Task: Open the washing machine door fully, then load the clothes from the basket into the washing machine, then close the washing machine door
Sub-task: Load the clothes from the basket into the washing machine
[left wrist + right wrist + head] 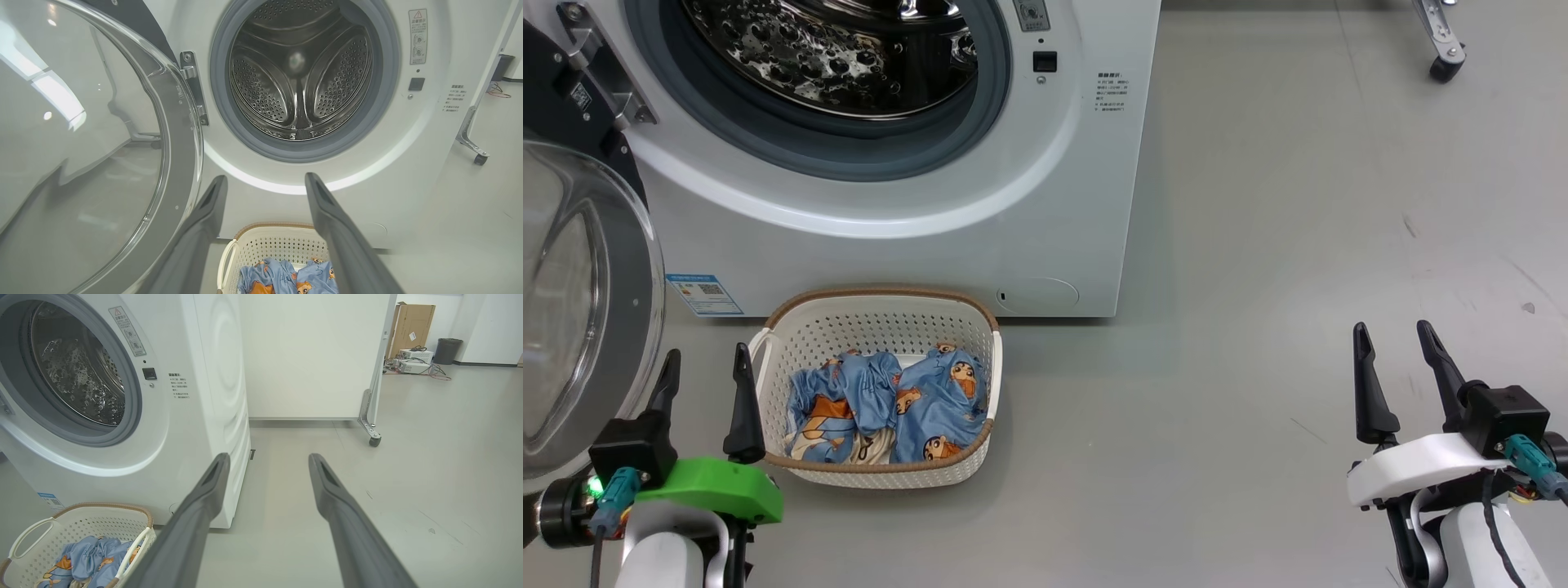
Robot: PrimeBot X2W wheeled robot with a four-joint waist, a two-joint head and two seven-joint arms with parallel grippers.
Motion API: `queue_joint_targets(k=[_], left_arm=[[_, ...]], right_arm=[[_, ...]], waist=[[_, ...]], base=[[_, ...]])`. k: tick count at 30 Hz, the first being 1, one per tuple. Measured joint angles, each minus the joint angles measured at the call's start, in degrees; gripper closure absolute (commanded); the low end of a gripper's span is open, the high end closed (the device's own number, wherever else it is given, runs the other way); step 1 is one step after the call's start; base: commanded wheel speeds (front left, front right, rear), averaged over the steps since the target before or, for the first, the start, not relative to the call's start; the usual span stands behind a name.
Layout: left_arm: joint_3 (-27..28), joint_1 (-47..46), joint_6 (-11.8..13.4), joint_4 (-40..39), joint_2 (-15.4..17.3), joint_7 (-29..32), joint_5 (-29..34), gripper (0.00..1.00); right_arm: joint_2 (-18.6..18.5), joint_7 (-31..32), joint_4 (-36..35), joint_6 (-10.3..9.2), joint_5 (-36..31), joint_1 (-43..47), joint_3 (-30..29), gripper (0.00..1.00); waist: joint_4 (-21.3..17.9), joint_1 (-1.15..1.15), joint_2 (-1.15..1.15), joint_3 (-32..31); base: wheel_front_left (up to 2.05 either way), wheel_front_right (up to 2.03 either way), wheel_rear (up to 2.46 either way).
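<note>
Now your left claw (pixel 707 353) and right claw (pixel 1392 328) gape wide, empty; the washing machine door (pixel 572 310) stands open, clothes (pixel 890 404) in the basket (pixel 874 325)

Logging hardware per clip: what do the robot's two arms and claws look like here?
Left claw: two long dark tapered fingers, black block, bright green bracket, teal-plugged cable, small green light, white forearm. Right claw: same fingers and block, white bracket, teal plug, black cable.
</note>
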Motion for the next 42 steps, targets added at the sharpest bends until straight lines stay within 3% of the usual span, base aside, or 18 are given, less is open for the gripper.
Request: queue_joint_targets(k=[18, 42], left_arm=[[0.12, 0.01, 0.32, 0.26, -0.7, 0.0, -0.02, 0.0], [-0.47, 0.01, 0.25, 0.7, -1.26, 0.0, -0.1, 0.0]], right_arm=[[0.23, 0.0, -0.02, 0.0, 0.11, -0.01, -0.04, 0.0], [0.26, 0.0, -0.02, 0.01, 0.11, -0.02, -0.05, 0.0]], waist=[[-0.1, 0.0, 0.0, 1.45], [0.27, 0.0, 0.0, 2.19]], base=[[0.69, -0.69, 0.0], [0.05, -0.05, 0.0]])
